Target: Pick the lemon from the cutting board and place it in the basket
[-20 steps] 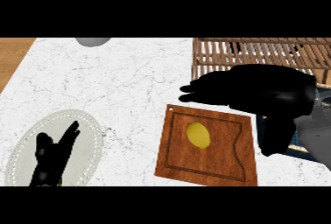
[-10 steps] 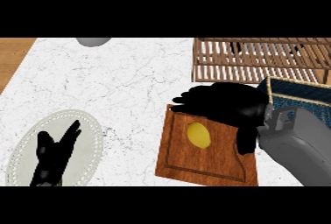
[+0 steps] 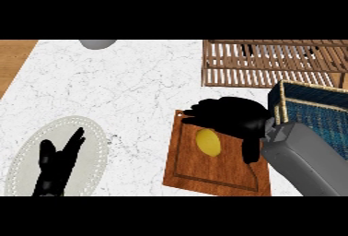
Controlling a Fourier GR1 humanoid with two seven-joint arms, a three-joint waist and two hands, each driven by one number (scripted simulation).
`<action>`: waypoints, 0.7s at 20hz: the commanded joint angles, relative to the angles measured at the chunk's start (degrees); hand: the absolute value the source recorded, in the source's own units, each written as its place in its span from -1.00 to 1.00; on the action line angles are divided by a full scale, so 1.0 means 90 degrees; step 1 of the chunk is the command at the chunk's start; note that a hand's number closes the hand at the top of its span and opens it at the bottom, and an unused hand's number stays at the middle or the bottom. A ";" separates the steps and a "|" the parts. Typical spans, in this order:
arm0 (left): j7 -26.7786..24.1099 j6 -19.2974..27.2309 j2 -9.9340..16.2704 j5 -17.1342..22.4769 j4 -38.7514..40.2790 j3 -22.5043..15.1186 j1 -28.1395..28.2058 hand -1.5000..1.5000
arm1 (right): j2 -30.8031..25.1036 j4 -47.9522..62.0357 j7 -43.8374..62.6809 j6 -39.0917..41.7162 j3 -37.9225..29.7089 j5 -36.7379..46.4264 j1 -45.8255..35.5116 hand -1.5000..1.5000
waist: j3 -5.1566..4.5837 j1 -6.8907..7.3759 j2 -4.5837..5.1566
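Observation:
A yellow lemon [image 3: 207, 142] lies on a brown wooden cutting board [image 3: 204, 173] at the lower middle of the counter. My right hand [image 3: 231, 117] hovers over the board's far edge, just beyond the lemon, with its fingers spread toward the left and the thumb hanging down beside the fruit. It holds nothing. A blue woven basket [image 3: 314, 110] with a tan rim stands at the right, behind my right forearm. My left hand [image 3: 58, 163] rests open, fingers up, at the lower left.
A pale oval plate [image 3: 31, 152] lies under my left hand. A wooden slatted rack [image 3: 272, 62] fills the back right. A grey round object [image 3: 98, 43] shows at the top edge. The wooden floor shows past the counter's left edge.
My right hand has come down and toward me, from the rack's front edge onto the board's far edge near the lemon. The forearm has swung in, uncovering the basket. The left hand stayed still.

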 commanded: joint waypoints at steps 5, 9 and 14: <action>0.0129 -0.0192 -0.0098 0.0061 -0.0048 0.0065 0.0520 0.00 | -0.0026 0.0503 -0.0788 -0.0501 -0.0135 0.0647 0.0224 -1.00 | -0.0056 0.0000 0.0021; 0.0079 -0.0156 -0.0292 -0.0201 0.0503 0.0047 -0.0156 0.00 | 0.0721 0.1246 -0.0787 -0.0565 -0.0123 0.0940 -0.0090 -1.00 | -0.0058 -0.0009 0.0034; 0.0113 -0.0327 -0.0223 -0.0165 -0.0079 0.0100 0.0399 0.00 | 0.0934 0.1300 -0.0916 -0.0902 0.0014 0.1428 0.0274 -1.00 | -0.0056 0.0005 0.0023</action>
